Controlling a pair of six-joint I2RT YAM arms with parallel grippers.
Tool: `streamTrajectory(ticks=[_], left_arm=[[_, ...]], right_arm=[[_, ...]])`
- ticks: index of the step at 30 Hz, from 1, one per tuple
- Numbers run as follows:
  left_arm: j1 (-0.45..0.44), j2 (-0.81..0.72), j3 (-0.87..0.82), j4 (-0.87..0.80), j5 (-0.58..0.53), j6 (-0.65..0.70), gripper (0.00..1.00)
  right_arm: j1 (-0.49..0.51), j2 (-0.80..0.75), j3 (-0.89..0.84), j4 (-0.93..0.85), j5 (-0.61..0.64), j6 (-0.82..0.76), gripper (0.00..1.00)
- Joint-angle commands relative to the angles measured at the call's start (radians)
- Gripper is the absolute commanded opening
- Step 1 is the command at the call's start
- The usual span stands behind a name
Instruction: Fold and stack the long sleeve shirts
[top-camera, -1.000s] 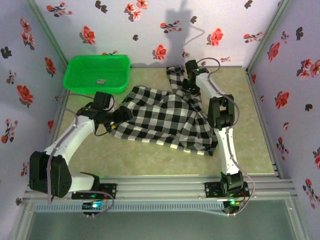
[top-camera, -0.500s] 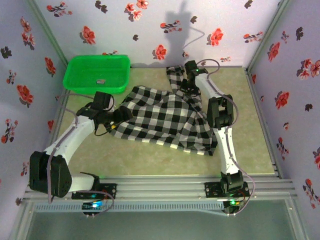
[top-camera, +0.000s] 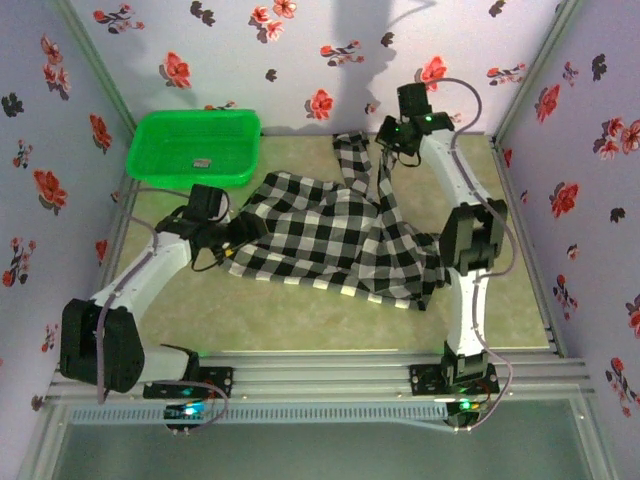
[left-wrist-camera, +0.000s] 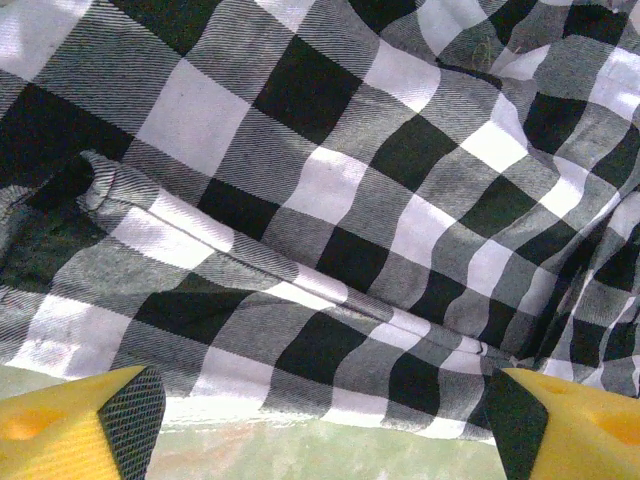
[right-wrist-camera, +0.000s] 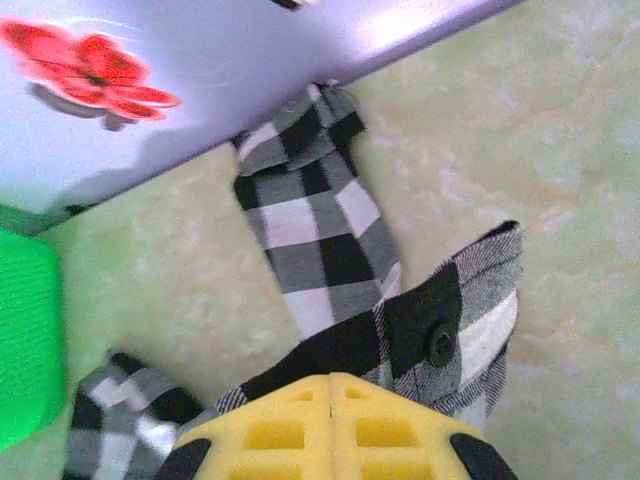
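My right gripper (right-wrist-camera: 330, 392) is pressing its yellow fingers together on the buttoned cuff (right-wrist-camera: 440, 345) of the checked shirt (top-camera: 330, 235), holding that sleeve up near the back wall. The rest of the shirt is lying spread across the middle of the table (top-camera: 300, 315), just right of the green basket (top-camera: 170, 145). My left gripper (left-wrist-camera: 320, 425) is sitting at the shirt's left edge, jaws wide apart, with the hem (left-wrist-camera: 300, 395) lying between them

The shirt (top-camera: 330, 235) lies spread on the table (top-camera: 300, 320), basket (top-camera: 170, 150) behind-left of it, right end effector (right-wrist-camera: 330, 380) at its far cuff (right-wrist-camera: 440, 340).
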Motion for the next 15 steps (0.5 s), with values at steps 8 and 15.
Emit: streamTrajectory(ticks=[8, 15], left_arm=[[0.021, 0.094, 0.041, 0.062, 0.042, -0.029, 0.87], [0.067, 0.132, 0.074, 0.063, 0.065, -0.047, 0.87]], right_arm=[[0.070, -0.366, -0.329, 0.120, -0.107, 0.052, 0.00], [0.216, -0.479, -0.510, 0.198, -0.063, 0.173, 0.00]])
